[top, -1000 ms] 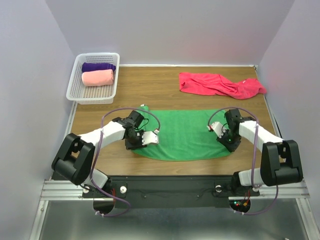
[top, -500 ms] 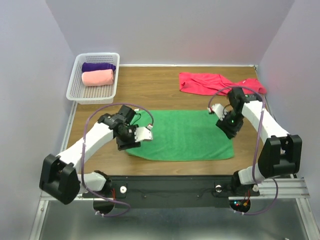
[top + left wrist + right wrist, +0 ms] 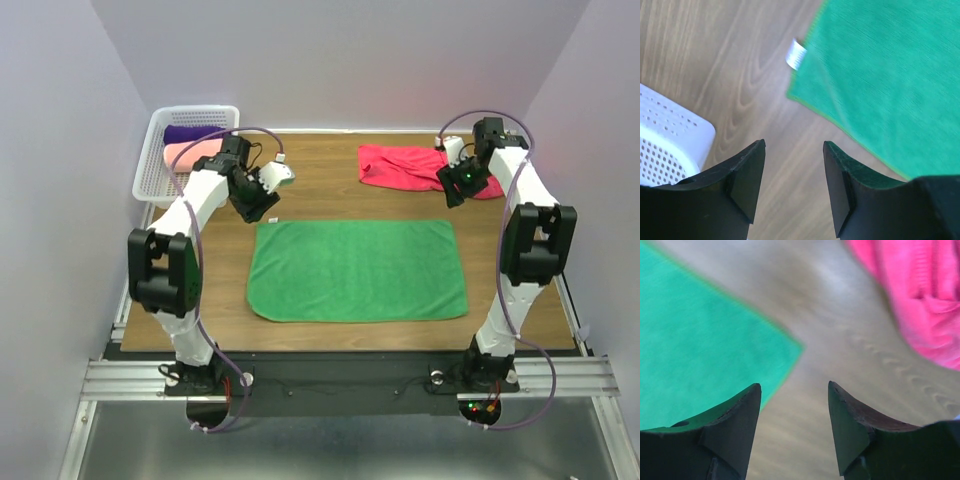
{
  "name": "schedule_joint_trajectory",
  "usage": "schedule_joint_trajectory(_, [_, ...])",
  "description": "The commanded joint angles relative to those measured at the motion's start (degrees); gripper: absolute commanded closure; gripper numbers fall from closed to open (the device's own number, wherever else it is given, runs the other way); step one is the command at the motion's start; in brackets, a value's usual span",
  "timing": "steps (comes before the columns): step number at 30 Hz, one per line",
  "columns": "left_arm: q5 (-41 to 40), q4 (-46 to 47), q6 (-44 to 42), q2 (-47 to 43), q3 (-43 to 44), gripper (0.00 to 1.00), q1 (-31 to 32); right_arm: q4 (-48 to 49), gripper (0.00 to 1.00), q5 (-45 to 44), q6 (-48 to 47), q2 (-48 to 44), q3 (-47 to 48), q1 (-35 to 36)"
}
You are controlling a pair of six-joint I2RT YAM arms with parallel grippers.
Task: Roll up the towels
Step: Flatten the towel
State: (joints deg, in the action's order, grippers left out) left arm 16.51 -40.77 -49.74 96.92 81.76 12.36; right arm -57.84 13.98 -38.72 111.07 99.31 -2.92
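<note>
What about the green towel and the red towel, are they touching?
Apart. The top view shows bare table between the green towel and the red towel.

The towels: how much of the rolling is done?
Done: the purple towel and salmon-pink towel lie rolled in the basket. In hand: the green towel lies flat; left gripper and right gripper are open, empty. Left: rolling it, then the crumpled crimson towel.

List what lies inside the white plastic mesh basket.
A rolled purple towel and a rolled salmon-pink towel beside it. The left arm covers one end of each and the basket wall there.
</note>
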Motion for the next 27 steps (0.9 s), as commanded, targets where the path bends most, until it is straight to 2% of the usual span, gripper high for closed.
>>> schedule_joint_trajectory(1, [-0.6, 0.7, 3.7, 5.8, 7.4, 0.39, -0.9, 2.6, 0.41, 0.3, 1.2, 4.4, 6.1, -2.0])
schedule_joint_trajectory(6, [0.0, -1.1, 2.7, 11.5, 10.2, 0.38, -2.5, 2.6, 0.45, 1.4, 0.3, 9.3, 7.6, -2.0])
schedule_joint_trajectory(16, [-0.6, -0.1, 3.2, 11.5, 8.2, 0.37, -3.4, 4.8, 0.45, 3.1, -0.8, 10.3, -1.9, -2.0])
schedule_joint_trajectory(20, [-0.2, 0.0, 3.7, 12.1, 8.6, 0.37, -3.5, 7.6, 0.46, 2.7, 0.9, 11.4, -2.7, -2.0])
schedule_joint_trajectory(22, [-0.3, -0.4, 3.6, 12.4, 9.5, 0.36, -3.5, 8.1, 0.50, 2.6, 1.6, 11.9, -3.1, -2.0])
schedule_joint_trajectory(27, [-0.3, -1.2, 3.5, 12.9, 10.3, 0.36, -3.6, 9.1, 0.50, 4.5, 3.2, 11.4, -3.6, -2.1])
